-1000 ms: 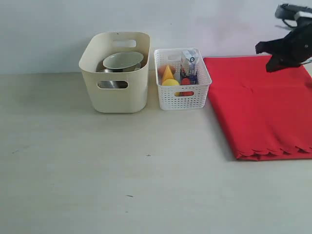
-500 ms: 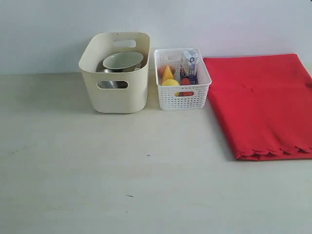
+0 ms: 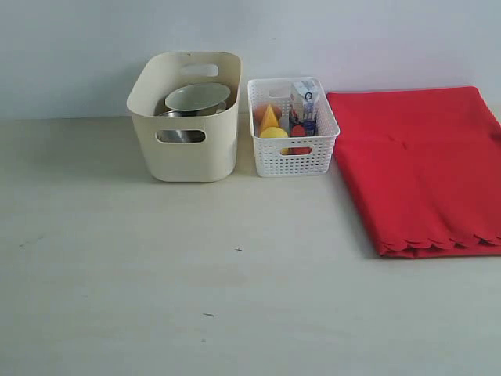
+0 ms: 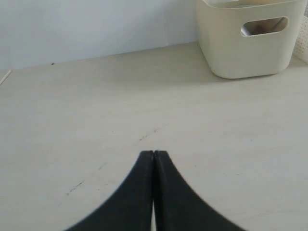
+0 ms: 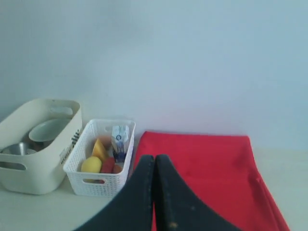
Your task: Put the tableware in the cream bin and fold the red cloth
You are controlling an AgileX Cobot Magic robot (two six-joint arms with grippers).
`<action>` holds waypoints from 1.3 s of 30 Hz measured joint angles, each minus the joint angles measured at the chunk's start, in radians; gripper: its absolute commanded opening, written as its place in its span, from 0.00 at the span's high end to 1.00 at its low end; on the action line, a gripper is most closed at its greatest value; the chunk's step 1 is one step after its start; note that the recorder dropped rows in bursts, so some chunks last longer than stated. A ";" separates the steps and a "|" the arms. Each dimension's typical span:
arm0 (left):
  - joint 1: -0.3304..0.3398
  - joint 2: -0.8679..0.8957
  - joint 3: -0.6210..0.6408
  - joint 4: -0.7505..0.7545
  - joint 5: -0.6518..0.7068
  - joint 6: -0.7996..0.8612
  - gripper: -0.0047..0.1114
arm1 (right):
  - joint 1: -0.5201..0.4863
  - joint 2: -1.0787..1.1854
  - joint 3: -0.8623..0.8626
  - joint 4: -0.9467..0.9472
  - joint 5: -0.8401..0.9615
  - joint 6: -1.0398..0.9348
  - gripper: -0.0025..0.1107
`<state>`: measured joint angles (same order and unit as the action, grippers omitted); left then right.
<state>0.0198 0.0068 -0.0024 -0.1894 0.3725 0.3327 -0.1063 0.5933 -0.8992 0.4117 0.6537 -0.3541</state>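
The cream bin (image 3: 185,149) stands at the back left of the table; inside it a pale green-white bowl (image 3: 196,97) rests above steel tableware (image 3: 178,135) seen through the handle cutout. The red cloth (image 3: 419,164) lies folded flat at the right, scalloped edge toward the front. Neither arm shows in the exterior view. My left gripper (image 4: 153,153) is shut with nothing in it, above bare table, the cream bin (image 4: 245,45) well beyond it. My right gripper (image 5: 155,158) is shut and empty, held above the near part of the red cloth (image 5: 207,168).
A white lattice basket (image 3: 292,149) stands between bin and cloth, holding a lemon (image 3: 274,132), a cheese wedge (image 3: 268,117) and a small milk carton (image 3: 303,99). A pale wall runs behind everything. Light table surface (image 3: 196,282) spreads in front.
One second ago the right arm hung over the cloth's far right corner in the exterior view; it has since left that view. Bin, basket and cloth have not moved.
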 measured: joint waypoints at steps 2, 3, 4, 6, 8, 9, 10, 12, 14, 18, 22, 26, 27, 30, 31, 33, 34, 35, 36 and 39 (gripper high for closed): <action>0.000 0.000 0.000 0.000 0.000 0.000 0.96 | 0.000 -0.089 0.027 0.000 0.000 0.002 0.98; 0.000 0.000 0.000 0.000 0.000 0.000 0.96 | 0.000 -0.122 0.040 0.000 0.000 0.002 0.98; 0.000 0.000 0.000 0.000 0.000 0.000 0.96 | 0.000 -0.161 0.054 0.000 0.000 0.004 0.98; 0.000 0.000 0.000 0.000 0.000 0.000 0.96 | 0.000 -0.225 0.083 0.000 0.000 0.004 0.98; 0.000 0.000 0.000 0.000 0.000 0.000 0.96 | 0.000 -0.291 0.119 0.000 0.000 0.004 0.98; 0.000 0.000 0.000 0.000 0.000 0.000 0.96 | 0.000 -0.322 0.134 0.000 0.000 0.002 0.98; 0.000 0.000 0.000 0.000 0.000 0.000 0.96 | 0.000 -0.354 0.159 0.000 0.000 0.000 0.98; 0.000 0.000 0.000 0.000 0.000 0.000 0.96 | 0.000 -0.407 0.200 0.000 0.000 0.000 0.98; 0.000 0.000 0.000 0.000 0.000 0.000 0.96 | 0.000 -0.458 0.246 0.002 -0.002 0.000 0.98; 0.000 0.000 0.000 0.000 0.000 0.000 0.96 | 0.000 -0.527 0.325 0.023 -0.030 -0.002 0.98; 0.000 0.000 0.000 0.000 0.000 0.000 0.96 | 0.000 -0.566 0.347 0.027 -0.039 -0.002 0.98; 0.000 0.000 0.000 0.000 0.000 0.000 0.96 | 0.000 -0.588 0.347 0.032 -0.039 -0.002 0.98; 0.000 0.000 0.000 0.000 0.000 0.000 0.96 | 0.000 -0.588 0.347 0.032 -0.039 -0.002 0.98; 0.000 0.000 0.000 0.000 0.000 0.000 0.96 | 0.000 -0.588 0.347 0.033 -0.039 -0.002 0.98; 0.000 0.000 0.000 0.000 0.000 0.000 0.96 | 0.000 -0.588 0.347 0.033 -0.039 -0.002 0.98; 0.000 0.000 0.000 0.000 0.000 0.000 0.96 | 0.000 -0.588 0.347 0.033 -0.039 -0.002 0.98; 0.000 0.000 0.000 0.000 0.000 0.000 0.96 | 0.000 -0.588 0.347 0.033 -0.039 -0.002 0.98; 0.000 0.000 0.000 0.000 0.000 0.000 0.96 | 0.000 -0.588 0.347 0.031 -0.041 -0.009 0.98; 0.000 0.000 0.000 0.000 0.000 0.000 0.96 | 0.000 -0.588 0.347 0.018 -0.050 -0.014 0.98; 0.000 0.000 0.000 0.000 0.000 0.000 0.96 | 0.000 -0.590 0.367 -0.014 -0.104 -0.018 0.98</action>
<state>0.0198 0.0068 -0.0024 -0.1894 0.3725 0.3327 -0.1063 0.0032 -0.5318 0.3976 0.5496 -0.3724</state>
